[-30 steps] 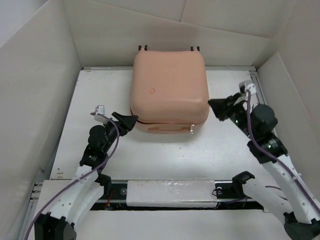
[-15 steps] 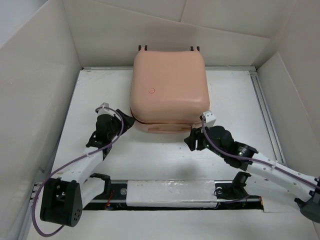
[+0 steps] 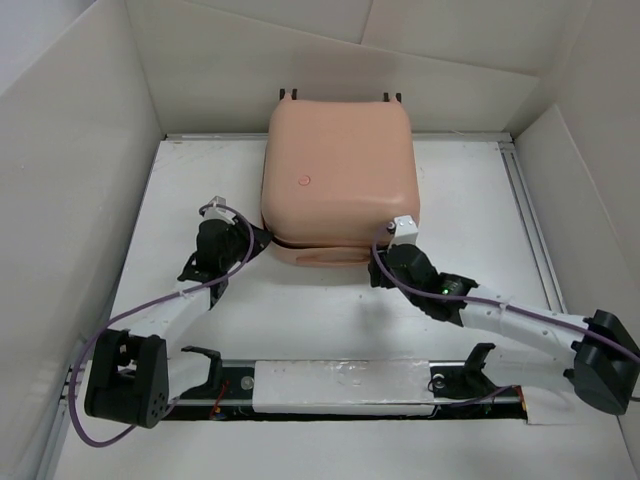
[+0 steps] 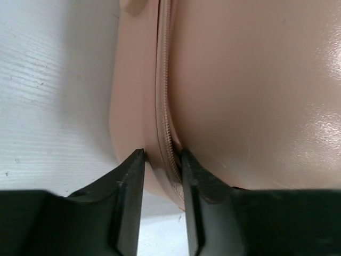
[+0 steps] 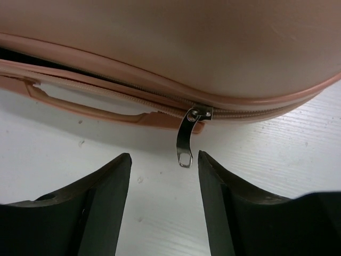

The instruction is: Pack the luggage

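Two claws sit low at the near side of the luggage (image 3: 340,180). Lies shell-up, mid-table (image 3: 470,200), toward the far wall. Right gripper (image 5: 163,158) released, jaws wide, straddling the hanging zipper pull (image 5: 185,144) without touching it, just beside the moulded handle (image 5: 90,104). Left gripper (image 4: 162,160) at the near left corner, fingers nearly together astride the zip seam (image 4: 165,106). Cannot tell whether pinching the seam or only pressing against the shell.

Likely risks:
- Closing off-centre and flicking the thin pull aside instead of catching it.
- Tugging across the track rather than along it, and jamming the slider.
- Dragging the whole case over the smooth table, given a slip of the left brace off the rounded corner.

Hidden or unclear:
- Lining and any contents, behind the shell.
- Extent of the zip round the far sides.
- Dark slit above the handle, perhaps unzipped there but too shadowed to tell.
- Right fingertips in the overhead view, tucked under the wrist.
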Robot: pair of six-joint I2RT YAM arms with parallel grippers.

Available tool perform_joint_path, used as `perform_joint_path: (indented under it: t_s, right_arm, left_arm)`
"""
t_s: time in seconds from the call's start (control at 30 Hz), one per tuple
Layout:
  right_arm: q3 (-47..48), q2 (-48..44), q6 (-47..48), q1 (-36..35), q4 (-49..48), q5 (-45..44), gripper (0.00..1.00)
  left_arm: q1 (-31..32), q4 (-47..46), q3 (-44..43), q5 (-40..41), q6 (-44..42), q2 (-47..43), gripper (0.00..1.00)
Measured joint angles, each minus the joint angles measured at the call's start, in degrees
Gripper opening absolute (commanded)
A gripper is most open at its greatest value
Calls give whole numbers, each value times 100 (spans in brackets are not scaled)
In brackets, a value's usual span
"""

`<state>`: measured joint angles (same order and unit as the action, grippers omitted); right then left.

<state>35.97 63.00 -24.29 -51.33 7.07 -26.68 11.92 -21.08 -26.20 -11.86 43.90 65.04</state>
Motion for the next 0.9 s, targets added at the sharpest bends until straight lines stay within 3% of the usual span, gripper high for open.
perform_joint_path:
  t_s: [0.17,0.27,0.3,0.4,0.7,0.9]
  right_arm:
    - [98,509,13,68,-264,-39,42]
    - [107,638,22,70,-361,-109,24]
    - [107,647,39,70,-400,-142,13]
    - [107,658,4,70,-380,-284,1]
    - [157,800,-59,-186,-345,-702,0]
    - [881,1384,177,-662,289,-1012,0]
  left_arm:
    - [42,42,-129,83,-42,96,0]
    - [46,28,-203,120,-61,192,0]
    - [46,9,-205,118,-63,205,0]
    - [46,-50,-201,125,-72,223,0]
    - [116,-363,11,186,-52,116,0]
    - [562,-538,197,1027,9,-66,0]
